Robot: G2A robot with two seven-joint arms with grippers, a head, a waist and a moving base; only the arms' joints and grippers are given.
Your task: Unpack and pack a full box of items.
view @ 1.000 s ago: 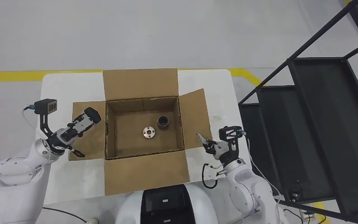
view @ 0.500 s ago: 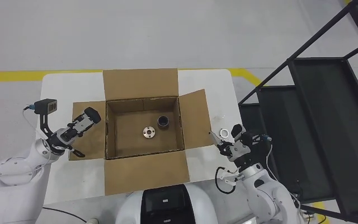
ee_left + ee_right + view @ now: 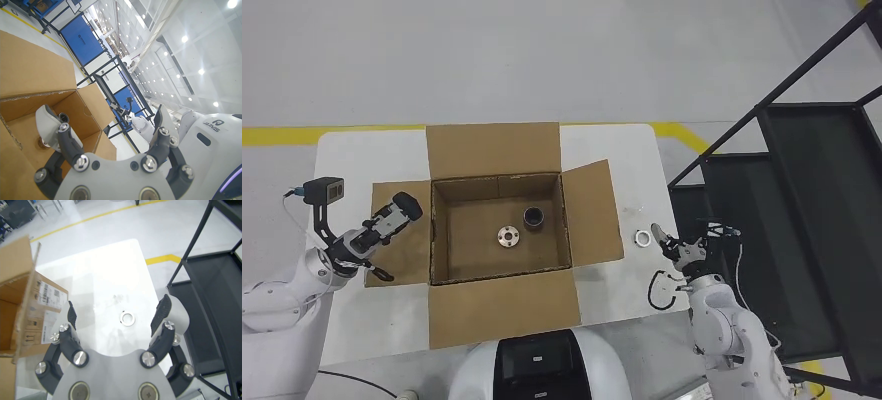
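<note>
Ribbed black pads (image 3: 163, 308) of my right tool (image 3: 117, 303) stand wide apart just short of a flat metal ring (image 3: 127, 318) on the smooth white desk (image 3: 113, 272). Beyond, the open cardboard box (image 3: 499, 150) holds a flanged disc (image 3: 508, 237) and a short dark cylinder (image 3: 534, 216). My left tool (image 3: 402, 208), also wide, hangs over its left flap (image 3: 407, 250).

The brown cardboard box (image 3: 499, 150) stands open on the white table (image 3: 362, 160), its four flaps folded outward. On its floor lie a round metal flange (image 3: 508, 237) and, just beside it, a dark short cylinder (image 3: 534, 216). A small white ring (image 3: 640, 238) lies flat on the table, near the box's right flap.
</note>
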